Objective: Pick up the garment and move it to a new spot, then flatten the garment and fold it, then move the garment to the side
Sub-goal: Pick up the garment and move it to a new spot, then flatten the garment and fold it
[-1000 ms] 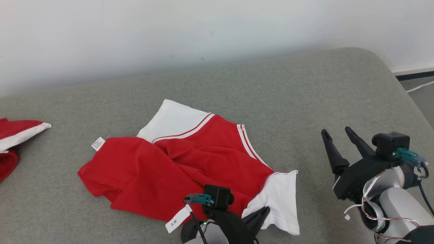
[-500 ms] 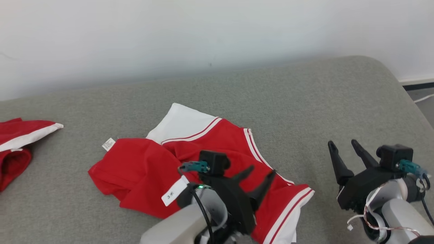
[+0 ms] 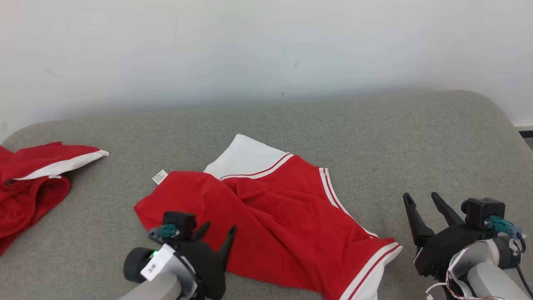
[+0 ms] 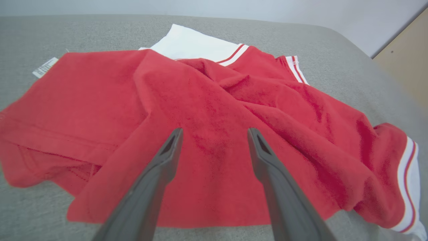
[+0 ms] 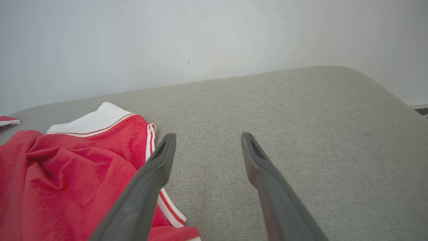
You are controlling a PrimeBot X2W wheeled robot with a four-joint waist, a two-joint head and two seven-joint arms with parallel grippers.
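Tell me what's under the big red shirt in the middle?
The grey cushion shows all around the red garment, so it lies on that. Its crumpled folds cover whatever else might be beneath.

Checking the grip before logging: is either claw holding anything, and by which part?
Nothing is held. The left claw stands open over the red garment, gripping no part of it; the right claw is open over the grey surface.

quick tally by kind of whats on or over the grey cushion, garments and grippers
garments: 2, middle garment, left-edge garment
grippers: 2, left gripper, right gripper
total: 4
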